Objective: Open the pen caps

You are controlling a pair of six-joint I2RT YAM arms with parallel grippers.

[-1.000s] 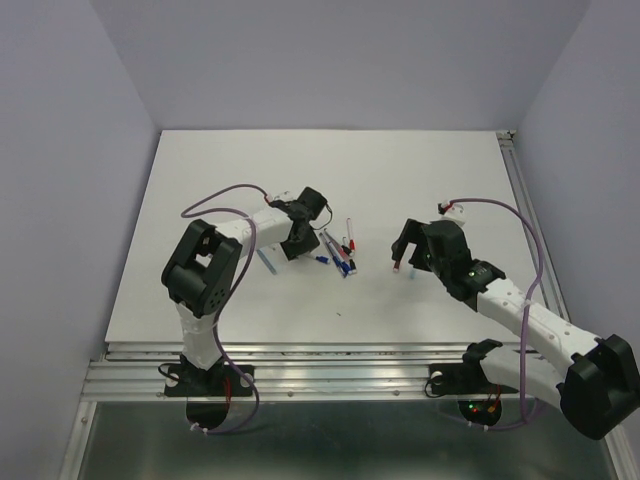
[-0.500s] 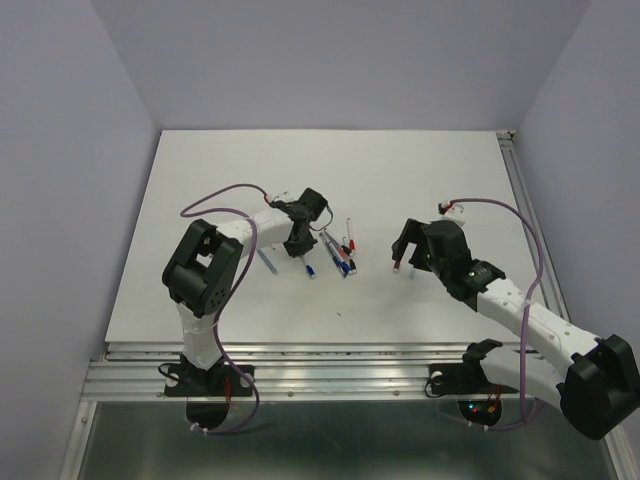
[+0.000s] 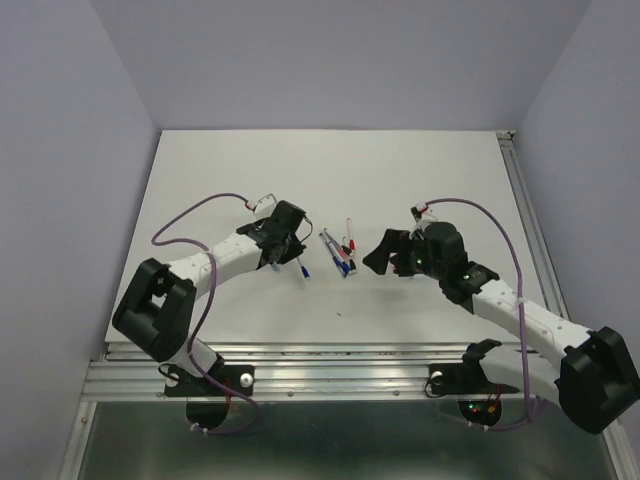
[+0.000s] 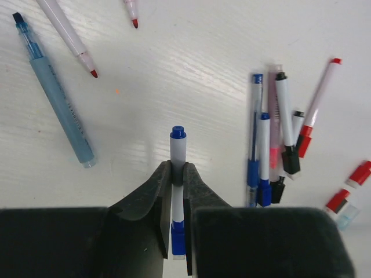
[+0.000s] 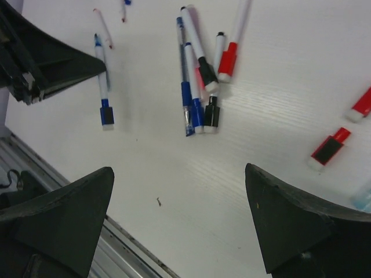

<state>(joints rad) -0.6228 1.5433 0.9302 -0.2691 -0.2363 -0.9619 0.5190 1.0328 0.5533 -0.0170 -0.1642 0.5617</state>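
The left pincer is closed tight on the white barrel of a blue-ended pen. Its blue cap sits farther back between the fingers, and the tip points ahead. To this pincer's left lie one pale-blue pen and two red-tipped pens. To its right is a cluster of about six pens, and beyond them two short red caps. The right pincer is spread wide and holds nothing, with that cluster just ahead of it.

White table w/ pens bunched mid; prob. loose red caps nearby.
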